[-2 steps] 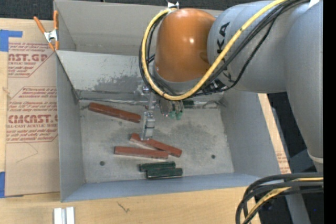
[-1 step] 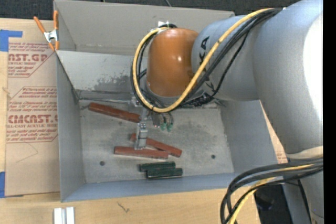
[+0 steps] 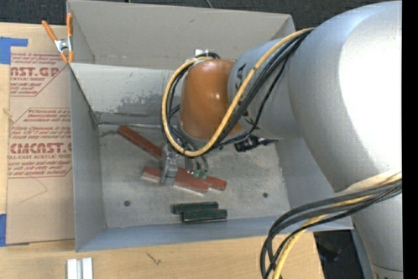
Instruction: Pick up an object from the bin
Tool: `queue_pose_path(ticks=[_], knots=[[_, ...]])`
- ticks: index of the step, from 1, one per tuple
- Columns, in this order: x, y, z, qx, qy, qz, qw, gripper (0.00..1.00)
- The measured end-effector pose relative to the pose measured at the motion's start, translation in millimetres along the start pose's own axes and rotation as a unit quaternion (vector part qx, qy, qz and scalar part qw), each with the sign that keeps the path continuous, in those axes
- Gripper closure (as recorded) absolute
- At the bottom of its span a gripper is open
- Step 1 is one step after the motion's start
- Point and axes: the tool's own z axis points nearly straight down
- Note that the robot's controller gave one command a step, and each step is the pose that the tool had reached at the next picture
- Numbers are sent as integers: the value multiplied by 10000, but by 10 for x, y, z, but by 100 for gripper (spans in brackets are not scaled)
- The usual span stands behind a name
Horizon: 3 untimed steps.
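Observation:
My gripper (image 3: pixel 172 168) reaches down under the orange wrist cover to the middle of the bin floor. Its tip is at a reddish-brown flat bar (image 3: pixel 189 182) that lies crosswise there, with a paler left end. A second reddish-brown stick (image 3: pixel 138 141) lies slanted just up and to the left of the gripper. A dark green, nearly black, oblong piece (image 3: pixel 199 211) rests near the bin's front wall, below the gripper.
The arm and its cables cover the back and middle of the bin's right half. Bare floor shows at the left and the front left of the bin.

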Motion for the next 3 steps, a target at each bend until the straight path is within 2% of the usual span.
queue_pose_path(ticks=[1,2,3], knots=[[37,-15,52,20,51,0,10000,0],[37,-15,52,19,51,1,10000,0],[608,64,54,13,86,-1746,9846,100]])
